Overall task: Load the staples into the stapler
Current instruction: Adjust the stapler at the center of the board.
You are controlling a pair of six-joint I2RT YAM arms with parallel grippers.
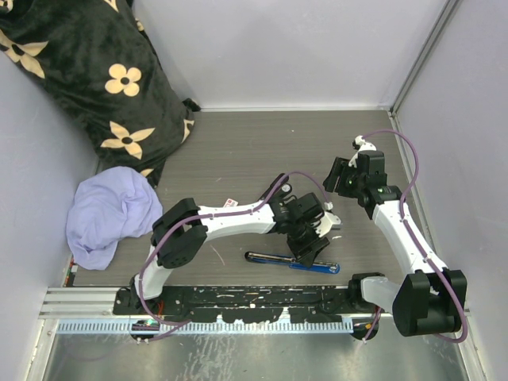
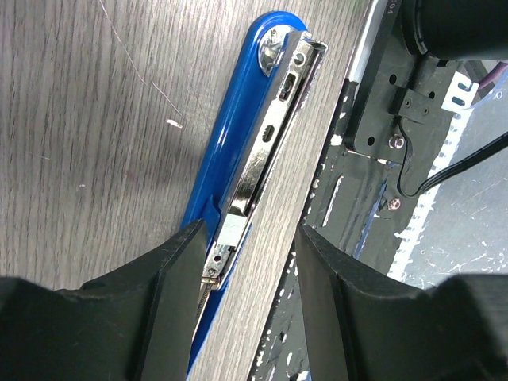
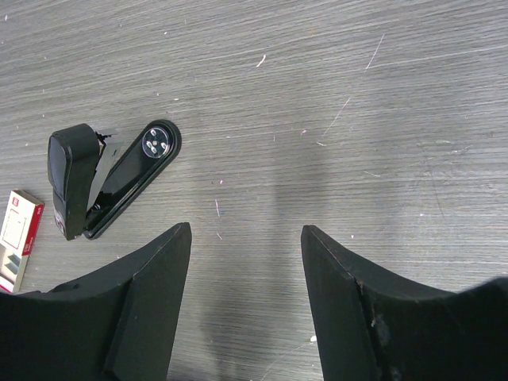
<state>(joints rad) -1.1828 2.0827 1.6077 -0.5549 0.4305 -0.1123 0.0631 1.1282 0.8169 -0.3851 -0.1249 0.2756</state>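
Note:
A blue stapler (image 2: 238,135) lies opened flat on the wood table near the front edge (image 1: 316,267), its metal magazine (image 2: 266,139) facing up. My left gripper (image 2: 246,238) hovers open over the stapler's near end, which lies by the left finger (image 2: 171,294), not pinched. The staples, a small white box with a red label (image 3: 17,238), lie on the table to the left of a black stapler (image 3: 111,178) and show as a small speck (image 1: 230,204) in the top view. My right gripper (image 3: 246,234) stands open above bare table, to the right of the black stapler.
A black blanket with cream flowers (image 1: 87,71) fills the back left corner and a lavender cloth (image 1: 107,210) lies in front of it. The black base rail (image 1: 238,302) runs along the near edge, close in front of the blue stapler. Walls close in the back and both sides.

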